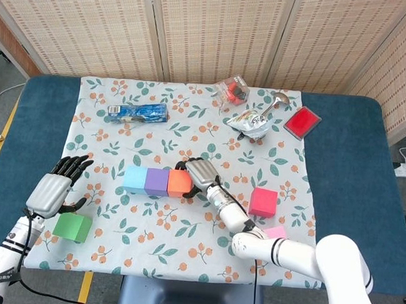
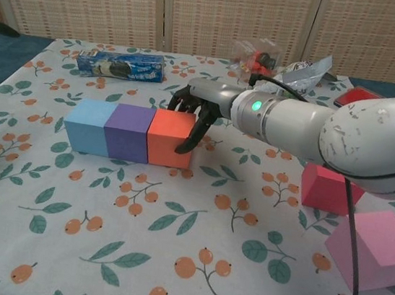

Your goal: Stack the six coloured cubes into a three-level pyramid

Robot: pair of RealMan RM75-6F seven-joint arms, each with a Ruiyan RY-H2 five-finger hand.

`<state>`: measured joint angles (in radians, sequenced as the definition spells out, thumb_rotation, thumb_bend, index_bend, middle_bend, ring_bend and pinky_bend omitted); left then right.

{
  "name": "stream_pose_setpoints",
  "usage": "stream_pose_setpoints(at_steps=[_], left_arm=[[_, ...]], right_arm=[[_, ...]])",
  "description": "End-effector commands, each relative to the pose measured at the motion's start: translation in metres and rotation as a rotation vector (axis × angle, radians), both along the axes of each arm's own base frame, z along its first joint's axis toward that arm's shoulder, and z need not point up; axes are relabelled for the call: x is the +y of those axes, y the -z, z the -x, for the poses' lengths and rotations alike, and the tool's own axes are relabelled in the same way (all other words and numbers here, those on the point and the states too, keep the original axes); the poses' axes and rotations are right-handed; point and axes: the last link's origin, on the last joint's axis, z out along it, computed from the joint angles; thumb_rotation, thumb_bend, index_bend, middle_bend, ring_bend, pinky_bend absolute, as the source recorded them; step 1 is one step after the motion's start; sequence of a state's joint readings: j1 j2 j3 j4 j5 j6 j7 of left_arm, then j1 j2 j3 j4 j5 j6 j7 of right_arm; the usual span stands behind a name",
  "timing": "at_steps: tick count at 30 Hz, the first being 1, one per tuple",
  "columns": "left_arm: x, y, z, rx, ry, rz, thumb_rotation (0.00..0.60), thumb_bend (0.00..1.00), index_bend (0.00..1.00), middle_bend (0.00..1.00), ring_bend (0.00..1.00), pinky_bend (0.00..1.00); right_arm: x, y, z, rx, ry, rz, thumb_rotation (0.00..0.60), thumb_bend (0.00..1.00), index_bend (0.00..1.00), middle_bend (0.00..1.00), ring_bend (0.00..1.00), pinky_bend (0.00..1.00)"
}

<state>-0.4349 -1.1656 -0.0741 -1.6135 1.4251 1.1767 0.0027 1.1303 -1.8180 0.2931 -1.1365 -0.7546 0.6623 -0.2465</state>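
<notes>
Three cubes sit in a touching row – light blue cube (image 2: 88, 126), purple cube (image 2: 128, 132), orange cube (image 2: 171, 138). The right hand (image 2: 197, 107) grasps the orange cube's right end, fingers behind it, thumb at its front. Right of the row lie the red cube (image 2: 332, 186) and pink cube (image 2: 378, 248). Only the head view shows the whole left hand (image 1: 54, 188) – fingers spread, released – above the green cube (image 1: 72, 227), left of the row.
</notes>
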Motion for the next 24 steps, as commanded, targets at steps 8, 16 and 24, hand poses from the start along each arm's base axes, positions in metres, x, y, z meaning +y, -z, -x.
stream_pose_setpoints(at_steps=[8, 16, 24], left_arm=[[0.0004, 0.0007, 0.0004, -0.002, -0.001, 0.005, 0.6, 0.32, 0.07, 0.02, 0.0, 0.05], [0.0008, 0.0003, 0.0009, -0.003, -0.002, 0.002, 0.6, 0.32, 0.07, 0.02, 0.0, 0.05], [0.0005, 0.0003, 0.0011, -0.002, -0.003, 0.002, 0.6, 0.32, 0.07, 0.02, 0.0, 0.05]], right_arm=[[0.0006, 0.0023, -0.001, 0.004, -0.003, -0.003, 0.6, 0.16, 0.31, 0.32, 0.2, 0.2], [0.0009, 0.0039, -0.0025, 0.0, -0.001, -0.007, 0.6, 0.16, 0.22, 0.32, 0.2, 0.17], [0.0015, 0.0048, -0.003, 0.002, -0.005, -0.01, 0.6, 0.16, 0.14, 0.32, 0.2, 0.14]])
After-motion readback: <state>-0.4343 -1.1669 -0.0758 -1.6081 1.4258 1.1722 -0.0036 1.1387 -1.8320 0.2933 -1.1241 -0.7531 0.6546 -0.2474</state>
